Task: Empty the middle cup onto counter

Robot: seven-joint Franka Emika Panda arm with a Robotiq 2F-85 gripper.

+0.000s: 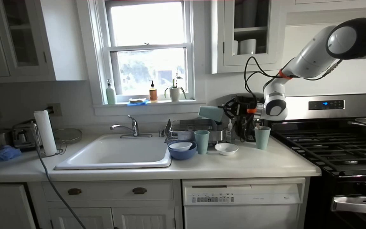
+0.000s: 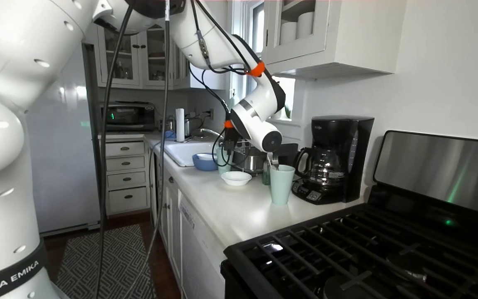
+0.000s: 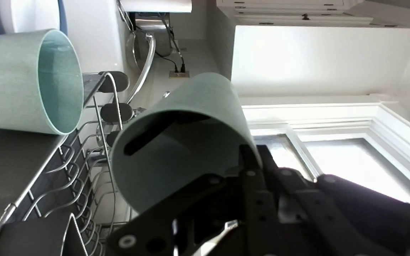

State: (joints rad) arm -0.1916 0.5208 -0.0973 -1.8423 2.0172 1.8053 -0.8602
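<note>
Currently, the middle cup [image 1: 210, 113] is suspended above the counter [image 1: 249, 165], at a level just over the rack [image 1: 220, 136]. Orientation: nearly on its side, with the mouth facing the gripper [image 1: 225, 107] and set slightly lower than the base. The gripper is closed on the rim of this cup; in the wrist view, one jaw is inside the mouth and the other lies along the outer wall. A dark band [image 3: 151, 136] shows inside the cup; whether it is an object or a shadow cannot be determined.

The second cup [image 1: 201, 142] stands upright on the counter in front of the rack, between the blue bowl [image 1: 183, 155] and the white bowl [image 1: 227, 148]. A small bowl [image 1: 180, 146] rests inside the blue bowl, which is located next to the sink [image 1: 113, 165].

The third cup [image 2: 281, 187] stands upright near the coffee maker [image 2: 332, 162] and contains a fork [image 2: 275, 161]. A bottle [image 1: 229, 135] is positioned between the rack and the third cup. The stove [image 1: 322, 159] adjoins the end of the counter. In an exterior view, the arm [image 1: 310, 63] extends from the stove side.
</note>
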